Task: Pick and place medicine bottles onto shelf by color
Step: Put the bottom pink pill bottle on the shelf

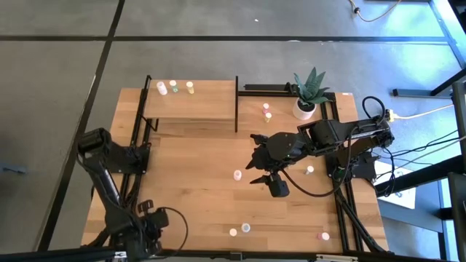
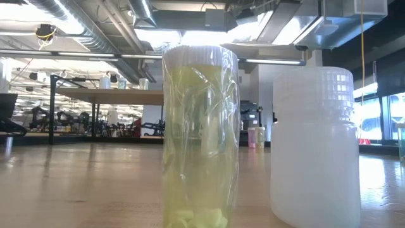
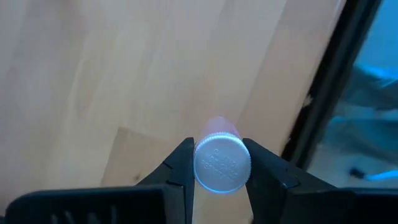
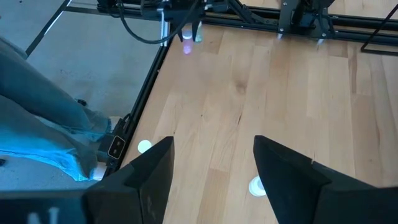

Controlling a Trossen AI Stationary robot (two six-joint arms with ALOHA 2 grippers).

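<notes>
At the bottom left of the overhead frame, your left gripper sat low near the table's front edge, and from that height its fingers and whatever they held were lost in the dark arm. Only the left wrist camera settled it: the two fingers were pinched against the sides of a small white-capped bottle with a pinkish body, held roughly upright with the cap toward the lens, over bare wood beside a black frame post. The bottle's far end was blurred, so you could not read its color surely.

Near the middle of the overhead frame, your right gripper hung above the table beside a loose bottle. Its own wrist view showed the fingers standing wide apart with nothing between them, and a white cap on the wood below, partly cut off by one finger.

From overhead you could see the shelf at upper center, with three bottles in its left corner and two more to its right by the potted plant. More lay along the bottom edge.

The table-level camera was almost filled by a yellowish bottle and a white one; neither arm appeared there.
</notes>
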